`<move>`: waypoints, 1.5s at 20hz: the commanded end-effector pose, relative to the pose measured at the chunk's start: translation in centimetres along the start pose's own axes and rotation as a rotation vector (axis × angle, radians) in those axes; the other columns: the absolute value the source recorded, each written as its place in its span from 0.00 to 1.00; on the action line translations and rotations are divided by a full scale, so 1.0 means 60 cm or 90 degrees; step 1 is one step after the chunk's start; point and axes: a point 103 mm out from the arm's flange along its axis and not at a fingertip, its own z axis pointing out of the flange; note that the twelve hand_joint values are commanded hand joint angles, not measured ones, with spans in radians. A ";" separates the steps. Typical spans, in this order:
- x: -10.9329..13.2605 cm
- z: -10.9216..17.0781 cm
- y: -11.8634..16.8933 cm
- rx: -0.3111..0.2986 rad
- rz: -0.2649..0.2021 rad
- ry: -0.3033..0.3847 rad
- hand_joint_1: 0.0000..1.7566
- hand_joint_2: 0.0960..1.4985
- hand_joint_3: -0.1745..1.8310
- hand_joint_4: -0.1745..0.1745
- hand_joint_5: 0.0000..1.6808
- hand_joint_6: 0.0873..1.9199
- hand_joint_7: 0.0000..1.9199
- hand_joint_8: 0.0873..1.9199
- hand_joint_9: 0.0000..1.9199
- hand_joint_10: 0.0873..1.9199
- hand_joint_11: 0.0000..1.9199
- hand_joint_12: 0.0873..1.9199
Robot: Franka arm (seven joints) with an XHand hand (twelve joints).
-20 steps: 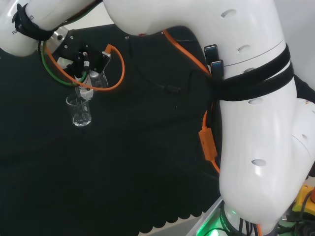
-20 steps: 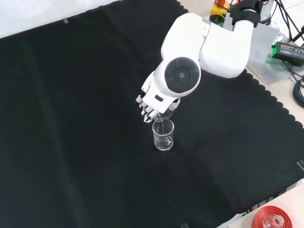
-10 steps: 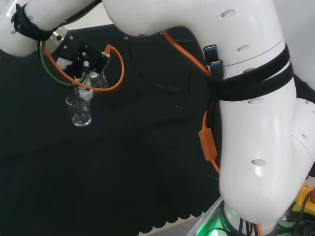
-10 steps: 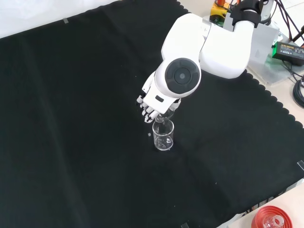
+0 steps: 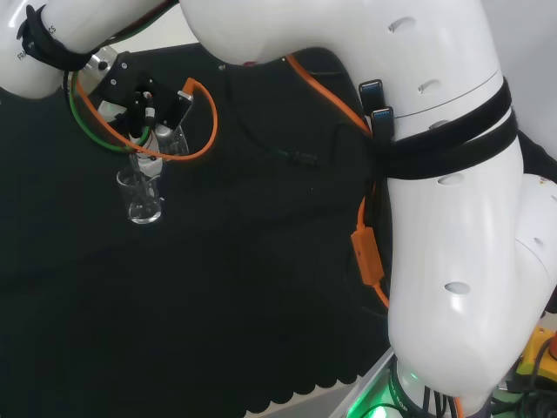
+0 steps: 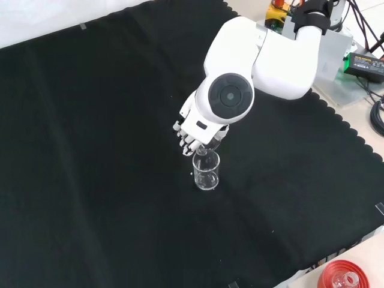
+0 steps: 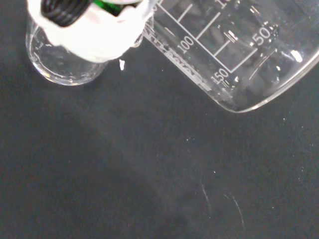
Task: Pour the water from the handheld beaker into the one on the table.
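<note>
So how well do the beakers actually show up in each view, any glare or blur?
Front view: the table beaker reads by thin white outlines on black cloth. Head view: it is faint, arm links fill the right side. Wrist view: the held beaker is close, with sharp markings and small glints; a blurred white hand part overlaps the table beaker.

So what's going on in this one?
The robot hand holds a clear beaker tipped over the mouth of a second beaker, which stands upright on the black cloth. It is in the pouring position. The glass is too clear to tell how much water either one holds.
</note>
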 end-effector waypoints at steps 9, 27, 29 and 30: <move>-0.010 -0.001 -0.010 -0.030 -0.006 0.030 0.75 0.66 0.00 0.00 0.86 0.06 0.81 0.00 0.77 0.00 0.65 0.38; -0.053 0.018 -0.023 -0.127 -0.021 0.191 0.75 0.66 0.00 0.00 0.86 0.06 0.81 0.00 0.77 0.00 0.65 0.38; -0.054 0.017 -0.022 -0.133 -0.024 0.202 0.75 0.66 0.00 0.00 0.86 0.06 0.81 0.00 0.77 0.00 0.65 0.38; -0.054 0.017 -0.021 -0.135 -0.026 0.206 0.75 0.66 0.00 0.00 0.86 0.06 0.81 0.00 0.77 0.00 0.65 0.38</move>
